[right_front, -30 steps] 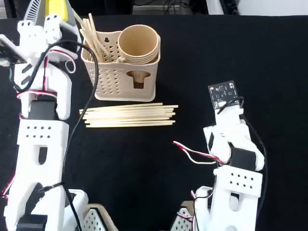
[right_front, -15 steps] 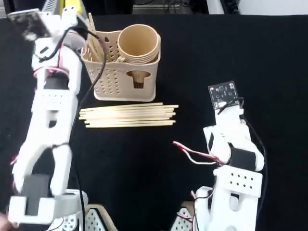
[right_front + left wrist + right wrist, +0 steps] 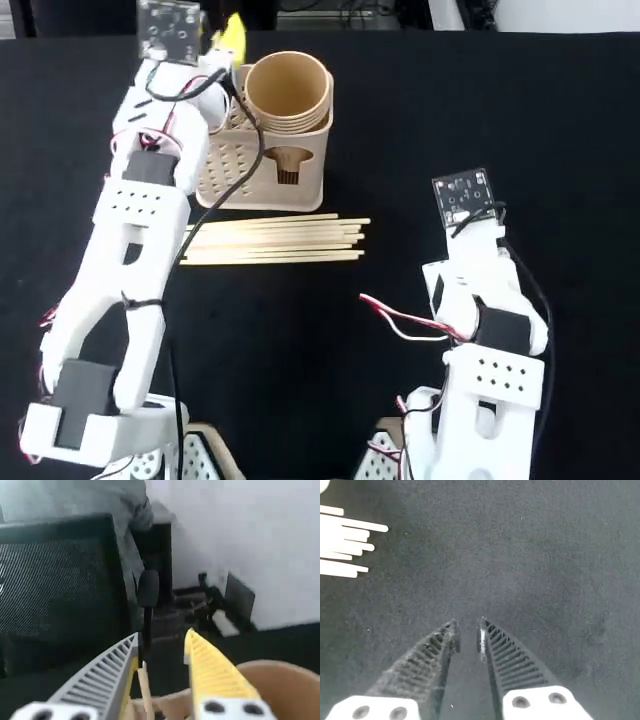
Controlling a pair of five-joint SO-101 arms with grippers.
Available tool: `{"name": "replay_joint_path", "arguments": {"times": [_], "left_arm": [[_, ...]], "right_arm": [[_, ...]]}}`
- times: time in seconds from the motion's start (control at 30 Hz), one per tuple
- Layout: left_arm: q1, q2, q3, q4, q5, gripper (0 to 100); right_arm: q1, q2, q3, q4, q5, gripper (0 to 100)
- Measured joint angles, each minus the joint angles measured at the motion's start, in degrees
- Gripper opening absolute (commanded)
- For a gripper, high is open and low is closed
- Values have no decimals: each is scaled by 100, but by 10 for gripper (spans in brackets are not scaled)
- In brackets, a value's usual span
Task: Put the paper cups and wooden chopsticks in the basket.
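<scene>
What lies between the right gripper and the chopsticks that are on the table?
The stretch is bare: the right wrist view shows plain black table between the right gripper and the chopsticks.

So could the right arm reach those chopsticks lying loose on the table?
Probably yes. The right gripper hangs over the black table, and the loose chopsticks lie just off to one side with nothing between. The left gripper is up at the basket, out of the way.

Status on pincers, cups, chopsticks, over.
Left pincer open above basket, cups inside. Right pincer barely open, empty. Chopstick bundle on table beside basket, left arm crossing its end.
</scene>
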State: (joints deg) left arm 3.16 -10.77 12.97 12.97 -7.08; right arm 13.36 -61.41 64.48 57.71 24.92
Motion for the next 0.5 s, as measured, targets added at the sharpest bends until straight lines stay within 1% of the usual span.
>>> {"name": "replay_joint_path", "arguments": {"times": [0.17,0.27,0.37,0.43,0.5], "left_arm": [[53,-44,-879,1873,-1002,174],[176,-44,-1688,3437,-1855,171],[448,-44,-2286,5248,-2813,169],[703,-53,-2400,6426,-3446,169],[1029,-53,-2286,7270,-4097,157]], "right_arm": [[0,0,0,0,0,78],[0,0,0,0,0,78],[0,0,0,0,0,78],[0,0,0,0,0,78],[0,0,0,0,0,78]]}}
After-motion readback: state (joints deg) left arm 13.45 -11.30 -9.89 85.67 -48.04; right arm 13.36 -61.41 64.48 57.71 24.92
